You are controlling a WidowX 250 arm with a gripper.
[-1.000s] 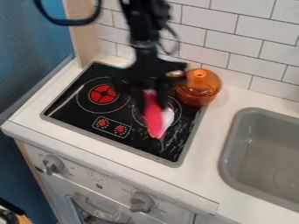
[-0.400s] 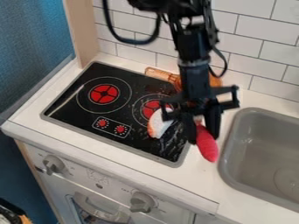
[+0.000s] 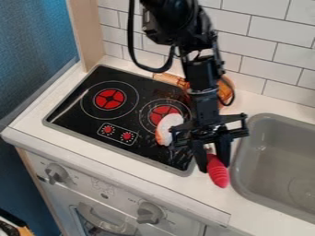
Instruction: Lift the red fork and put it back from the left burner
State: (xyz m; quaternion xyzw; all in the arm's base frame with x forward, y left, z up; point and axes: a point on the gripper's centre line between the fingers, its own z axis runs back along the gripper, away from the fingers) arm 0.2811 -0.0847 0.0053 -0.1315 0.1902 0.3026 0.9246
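Observation:
The black gripper (image 3: 213,167) hangs low over the white counter between the stove and the sink, shut on the red fork (image 3: 218,173). The fork's ridged red handle slants down past the fingertips toward the sink's left edge; a bit of its pale part shows between the fingers, the rest being hidden. Whether the handle touches the counter, I cannot tell. On the black stove, the left burner (image 3: 109,99) has nothing on it.
A white and orange toy piece (image 3: 168,129) lies by the right burner (image 3: 164,114). An orange transparent pot (image 3: 226,91) stands behind the arm. The grey sink (image 3: 280,156) is at right, a tiled wall behind.
From over the right burner, my gripper has moved right and toward the front edge, carrying the red fork off the stove. Most recently both came lower in the view. The white and orange piece stayed.

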